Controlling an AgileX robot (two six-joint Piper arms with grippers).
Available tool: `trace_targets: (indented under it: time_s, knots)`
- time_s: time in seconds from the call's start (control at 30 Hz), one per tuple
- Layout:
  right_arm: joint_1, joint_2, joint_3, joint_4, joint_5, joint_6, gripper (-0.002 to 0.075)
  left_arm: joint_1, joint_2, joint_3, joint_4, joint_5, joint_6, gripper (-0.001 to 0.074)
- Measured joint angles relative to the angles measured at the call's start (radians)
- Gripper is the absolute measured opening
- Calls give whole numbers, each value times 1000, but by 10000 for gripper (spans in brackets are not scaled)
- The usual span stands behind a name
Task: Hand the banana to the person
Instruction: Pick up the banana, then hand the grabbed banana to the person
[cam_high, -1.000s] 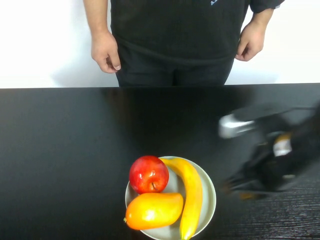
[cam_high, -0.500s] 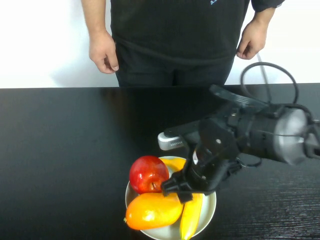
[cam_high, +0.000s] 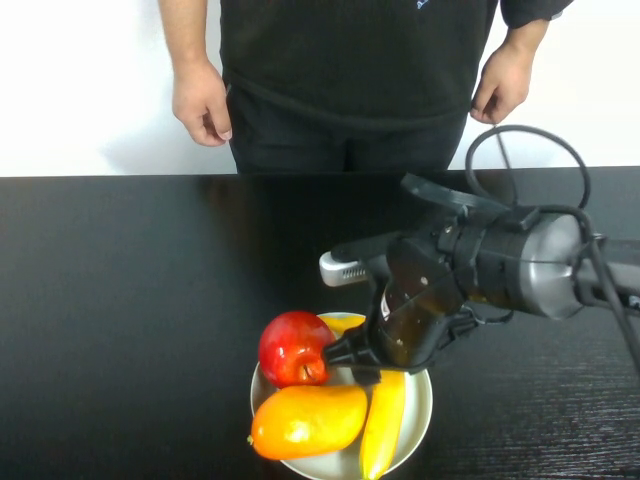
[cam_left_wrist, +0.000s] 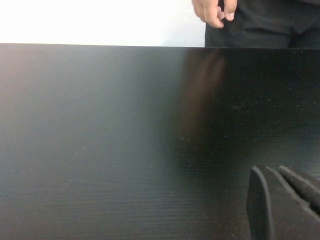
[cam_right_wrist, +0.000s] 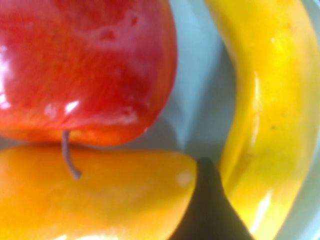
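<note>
The banana (cam_high: 385, 420) lies along the right side of a pale plate (cam_high: 425, 400), beside a red apple (cam_high: 297, 347) and an orange-yellow mango (cam_high: 306, 420). My right gripper (cam_high: 372, 366) is open and low over the banana's middle. In the right wrist view one dark finger (cam_right_wrist: 207, 200) sits between the mango (cam_right_wrist: 90, 195) and the banana (cam_right_wrist: 265, 100); the other finger is out of frame. The person (cam_high: 350, 80) stands behind the table's far edge with both hands hanging down. My left gripper (cam_left_wrist: 282, 200) is shut and empty over bare table, and is out of the high view.
The black table (cam_high: 120, 300) runs to a white wall at the far side. The right arm's body and its cable loop (cam_high: 525, 160) hang over the table to the right of the plate.
My right arm has swung in from the right and come down over the plate, its fingers now at the banana. The fruit has not moved.
</note>
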Motion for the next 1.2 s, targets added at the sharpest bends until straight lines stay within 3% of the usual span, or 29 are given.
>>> trace_targets:
  time_s: [0.33, 0.43, 0.63, 1.2]
  knots:
    - [0, 45, 0, -1, -29, 0, 370, 0, 0, 0, 0, 0, 0, -4]
    - [-2, 45, 0, -1, -29, -2, 283, 0, 0, 0, 0, 0, 0, -4]
    - [-1, 45, 2, -17, -30, -2, -4, 0, 0, 0, 0, 0, 0, -4]
    - [-1, -325, -55, -120, 317, -74, -7, 0, 0, 0, 0, 0, 0, -4]
